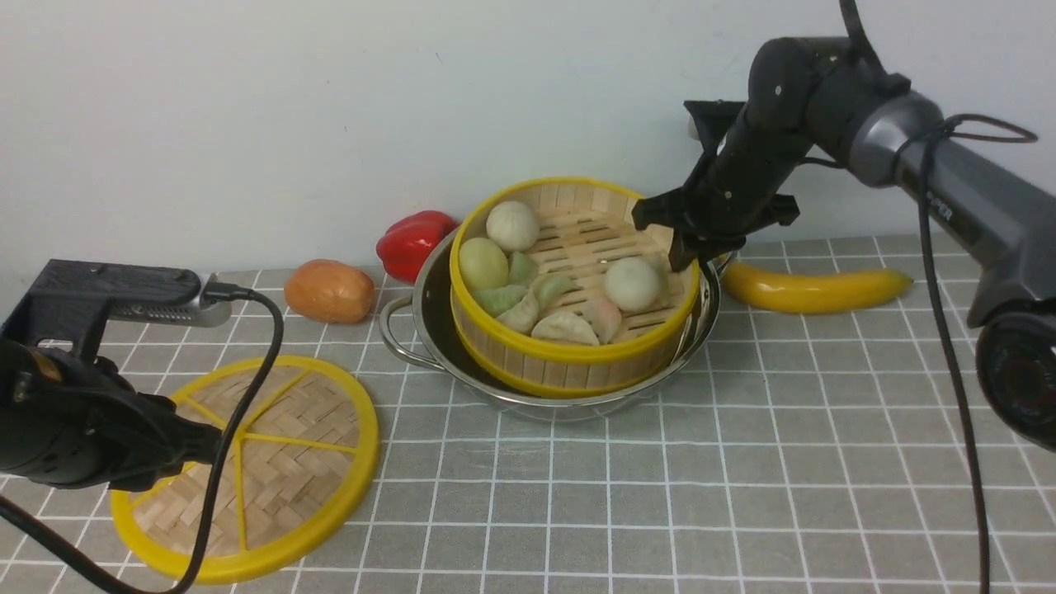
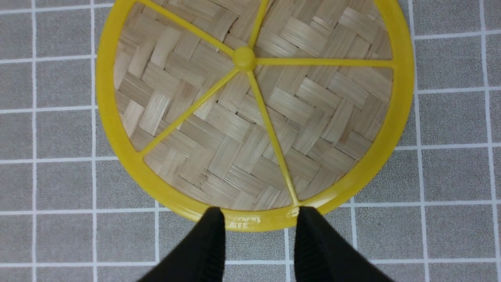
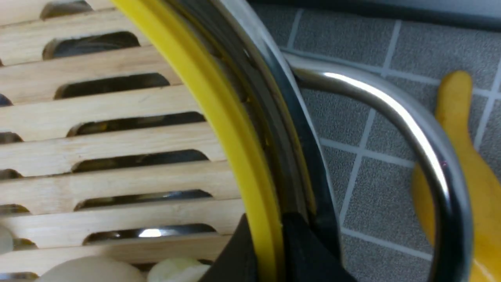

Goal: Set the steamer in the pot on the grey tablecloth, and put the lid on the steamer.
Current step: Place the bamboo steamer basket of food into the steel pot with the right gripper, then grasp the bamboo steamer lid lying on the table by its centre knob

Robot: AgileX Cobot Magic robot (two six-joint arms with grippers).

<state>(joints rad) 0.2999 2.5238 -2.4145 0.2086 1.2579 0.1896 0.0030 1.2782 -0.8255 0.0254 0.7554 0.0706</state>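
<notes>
The steamer (image 1: 569,363) holds dumplings and buns and sits tilted in the steel pot (image 1: 429,330) on the grey tablecloth (image 1: 742,462). My right gripper (image 1: 681,247) is shut on the steamer's right yellow rim (image 3: 235,129), with one finger inside the wall and one between the steamer and the pot's rim (image 3: 274,78). The lid (image 1: 305,437) lies flat on the cloth at the front left. My left gripper (image 2: 258,213) is open. Its fingertips (image 2: 213,219) stand over the near edge of the lid (image 2: 235,129), not closed on it.
A yellow banana (image 1: 813,287) lies right of the pot, close to its looped handle (image 3: 391,105). A red pepper (image 1: 412,239) and an orange-brown roll-shaped item (image 1: 330,290) lie behind and left of the pot. A white wall backs the table.
</notes>
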